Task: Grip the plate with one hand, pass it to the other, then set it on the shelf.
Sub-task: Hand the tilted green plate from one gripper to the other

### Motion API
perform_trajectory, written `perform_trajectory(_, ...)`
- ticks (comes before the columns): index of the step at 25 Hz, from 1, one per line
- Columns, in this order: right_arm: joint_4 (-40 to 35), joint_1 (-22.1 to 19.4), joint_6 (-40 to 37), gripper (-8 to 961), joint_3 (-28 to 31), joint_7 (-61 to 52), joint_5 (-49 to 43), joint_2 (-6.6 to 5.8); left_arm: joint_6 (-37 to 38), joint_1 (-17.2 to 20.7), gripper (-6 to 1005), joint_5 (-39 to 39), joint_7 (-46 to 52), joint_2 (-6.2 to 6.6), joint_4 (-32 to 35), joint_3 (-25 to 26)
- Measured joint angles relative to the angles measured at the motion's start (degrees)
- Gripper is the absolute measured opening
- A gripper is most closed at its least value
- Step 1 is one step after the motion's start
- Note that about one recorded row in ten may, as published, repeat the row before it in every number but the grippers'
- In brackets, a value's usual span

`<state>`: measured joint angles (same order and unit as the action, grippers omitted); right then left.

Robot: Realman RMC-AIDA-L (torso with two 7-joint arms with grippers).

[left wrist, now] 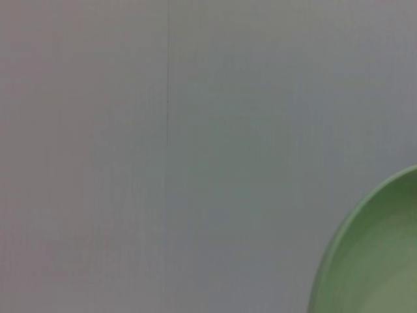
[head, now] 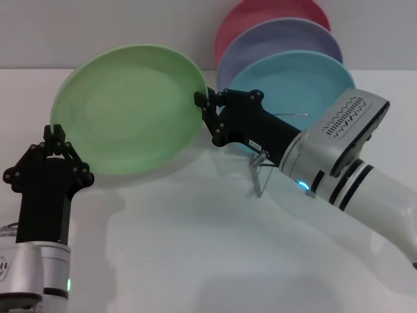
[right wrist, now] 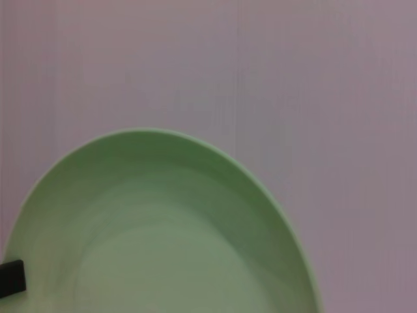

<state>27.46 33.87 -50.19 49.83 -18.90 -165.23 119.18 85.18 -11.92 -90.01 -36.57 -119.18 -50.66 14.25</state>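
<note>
Up in the air, the plate (head: 133, 107) is pinched at its edge by the right gripper (head: 207, 102). The left gripper (head: 57, 156) is closed on its rim too.

The head camera looked forward and down from above the white tabletop (head: 195, 248), taking in both arms and the green plate (head: 130, 107) held upright at the right gripper (head: 203, 101)'s jaws. The right wrist camera sat close behind those jaws, facing across the plate (right wrist: 163, 241) toward a plain wall. The left wrist camera faced the same wall, catching only the plate (left wrist: 378, 254)'s rim, the one thing all views shared.
</note>
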Motion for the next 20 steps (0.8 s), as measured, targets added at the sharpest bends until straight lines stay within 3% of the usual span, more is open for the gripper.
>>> perform_trajectory(20, -0.31, 0.63, 0.01, 36, 0.01, -0.01, 0.07, 0.0, -0.18, -0.13, 33, 0.04, 0.56, 0.0, 0.24, 0.05)
